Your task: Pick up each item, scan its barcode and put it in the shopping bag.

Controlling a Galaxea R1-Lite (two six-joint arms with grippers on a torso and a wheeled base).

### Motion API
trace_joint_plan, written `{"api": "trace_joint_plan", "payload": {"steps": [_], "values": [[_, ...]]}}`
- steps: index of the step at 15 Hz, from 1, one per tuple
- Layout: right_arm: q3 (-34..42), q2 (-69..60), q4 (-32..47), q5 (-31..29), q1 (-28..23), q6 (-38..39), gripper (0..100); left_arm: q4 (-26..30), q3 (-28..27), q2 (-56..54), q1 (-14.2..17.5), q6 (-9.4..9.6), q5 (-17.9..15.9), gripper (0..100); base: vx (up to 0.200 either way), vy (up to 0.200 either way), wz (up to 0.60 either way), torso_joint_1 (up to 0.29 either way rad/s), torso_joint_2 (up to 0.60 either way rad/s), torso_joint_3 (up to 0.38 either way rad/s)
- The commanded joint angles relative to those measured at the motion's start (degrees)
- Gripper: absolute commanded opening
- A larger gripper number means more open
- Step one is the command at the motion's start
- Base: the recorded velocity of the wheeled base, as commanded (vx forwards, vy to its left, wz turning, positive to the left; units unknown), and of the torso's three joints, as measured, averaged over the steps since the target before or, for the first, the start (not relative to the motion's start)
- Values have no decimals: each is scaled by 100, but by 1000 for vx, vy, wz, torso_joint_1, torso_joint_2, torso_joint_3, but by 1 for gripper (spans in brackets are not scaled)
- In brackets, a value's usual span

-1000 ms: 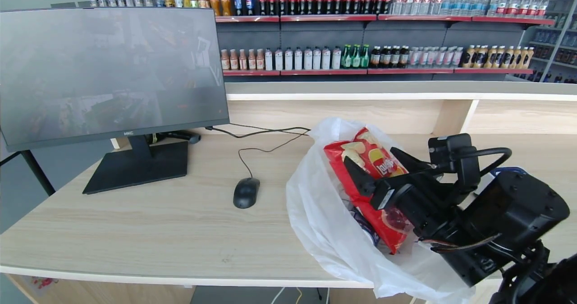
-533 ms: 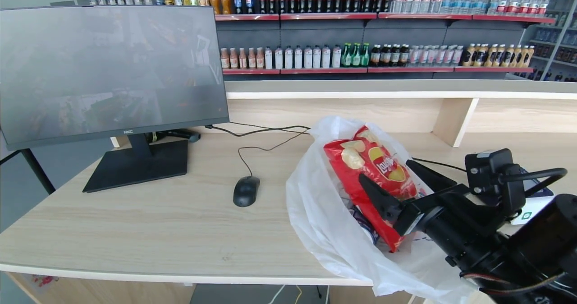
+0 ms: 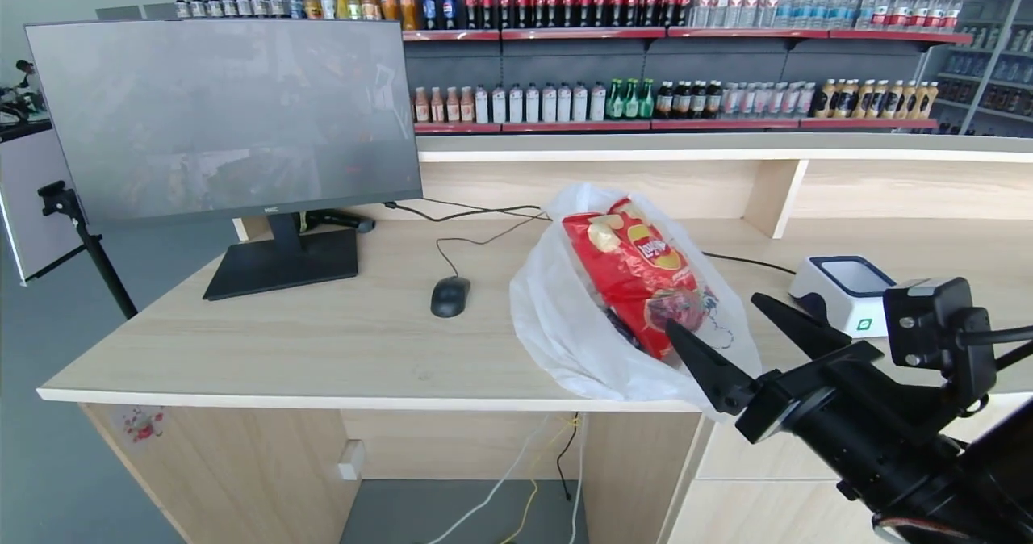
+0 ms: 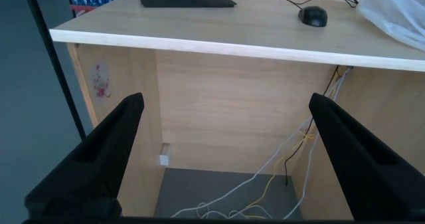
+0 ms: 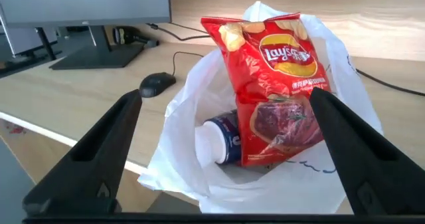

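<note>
A red chips bag (image 3: pixel 633 282) stands upright inside the white plastic shopping bag (image 3: pixel 557 326) on the wooden counter (image 3: pixel 323 342). The right wrist view shows the chips bag (image 5: pixel 279 84) leaning over a white-capped blue bottle (image 5: pixel 216 141) inside the shopping bag (image 5: pixel 179 157). My right gripper (image 3: pixel 714 312) hangs open and empty just off the counter's front edge, pointing at the bag; its fingers frame the bag from a short distance (image 5: pixel 226 94). My left gripper (image 4: pixel 226 98) is open and empty, held low, facing the counter's front panel below the tabletop.
A white barcode scanner (image 3: pixel 839 290) sits right of the bag. A black mouse (image 3: pixel 449 296) and a monitor (image 3: pixel 226 116) stand to the left. Cables (image 3: pixel 524 479) hang under the counter. A black tripod (image 3: pixel 89 245) stands at the far left.
The head view has pulled back from the counter. My right gripper has drawn away from the chips bag toward the counter's front edge, staying open. The chips bag stays in the shopping bag.
</note>
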Motion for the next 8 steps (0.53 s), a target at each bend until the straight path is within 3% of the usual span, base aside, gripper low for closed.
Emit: {"api": "trace_joint_plan", "payload": {"steps": [1,8], "values": [[109,-145,-8,-2,-3,4,100,-1,1,-2,0,2,1,100,0,0,0,0,0,0],[170,-303,-8,-2,-56,13,100,-1,1,-2,0,-7,1,100,0,-200,0,8,0,2]]}}
